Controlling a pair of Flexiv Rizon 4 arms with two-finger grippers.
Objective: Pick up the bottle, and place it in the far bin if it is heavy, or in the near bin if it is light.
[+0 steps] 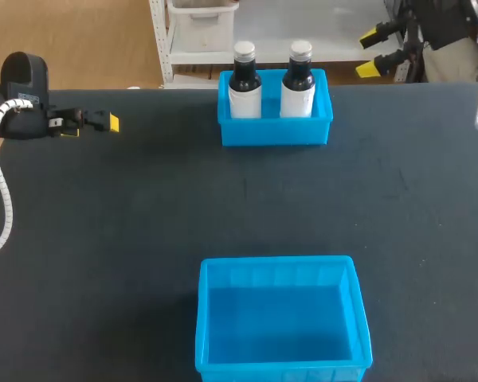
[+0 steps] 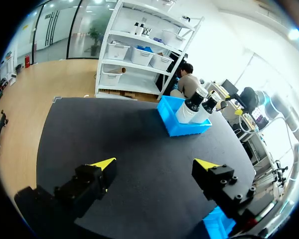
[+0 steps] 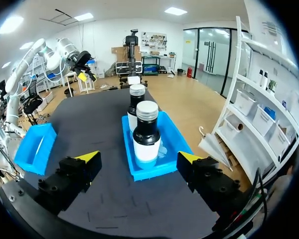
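Head camera first: far bin (image 1: pixel 275 131) holds both upright, left bottle (image 1: pixel 244 83) and right bottle (image 1: pixel 298 83) side by side, with the near bin (image 1: pixel 279 368) well apart from it across the table (image 1: pixel 103 239). Left gripper (image 1: pixel 103 122) hangs well to the left of the far bin; right gripper (image 1: pixel 369 52) sits beyond and right of it, off the table. Over to the left wrist: gripper (image 2: pixel 155 164) spread wide, gripping nothing, far bin (image 2: pixel 182 128) ahead with both bottles inside. Right wrist now: gripper (image 3: pixel 138 157) released too, far bin (image 3: pixel 149 172) just ahead, right bottle (image 3: pixel 146 134) nearer, left bottle (image 3: pixel 136 99) behind it.
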